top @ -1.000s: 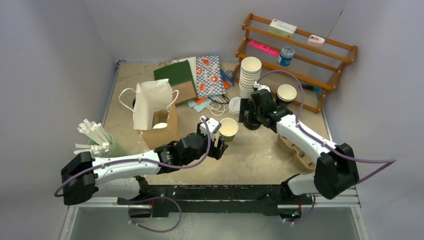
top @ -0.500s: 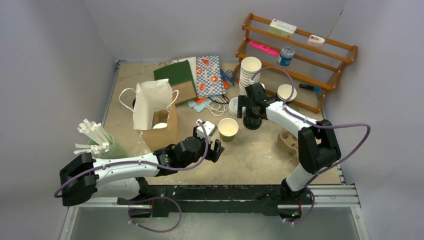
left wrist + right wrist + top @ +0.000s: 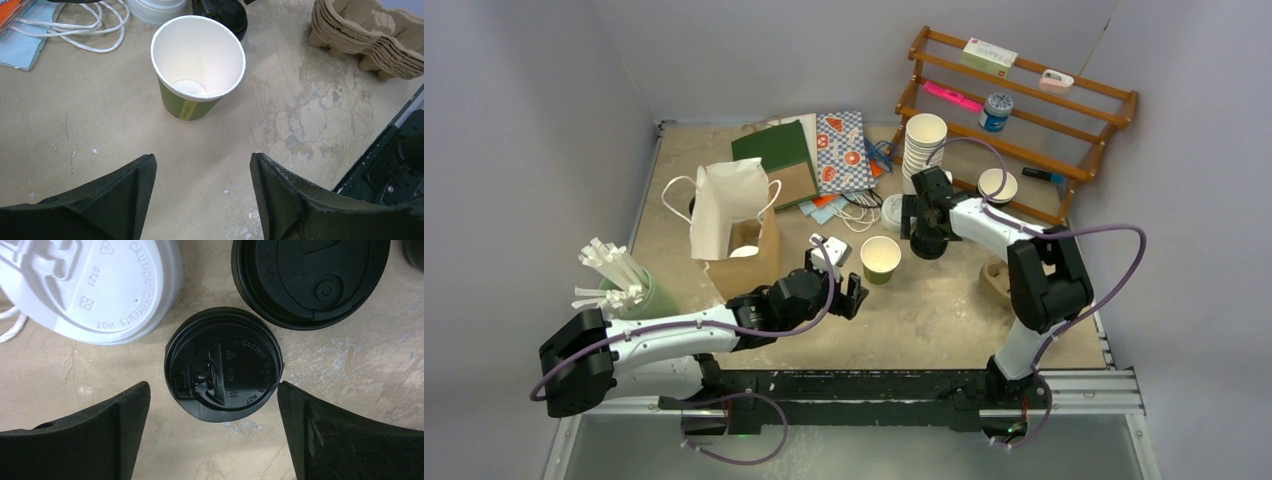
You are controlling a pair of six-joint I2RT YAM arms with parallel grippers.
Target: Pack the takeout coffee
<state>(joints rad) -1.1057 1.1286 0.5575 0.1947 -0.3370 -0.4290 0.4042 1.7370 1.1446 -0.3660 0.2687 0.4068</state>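
Takeout cup with the white lid (image 3: 744,251) shows only as a pale round top inside the brown paper bag (image 3: 752,275), far left. My left gripper (image 3: 201,159) is raised over the table (image 3: 100,130), jaws spread with nothing between them, short of the upright, lidless green cup (image 3: 198,65). Farther right, my right gripper (image 3: 212,386) is spread wide and empty, straddling the small black lid (image 3: 224,371), which lies between a white lid (image 3: 95,290) and a larger black lid (image 3: 310,280).
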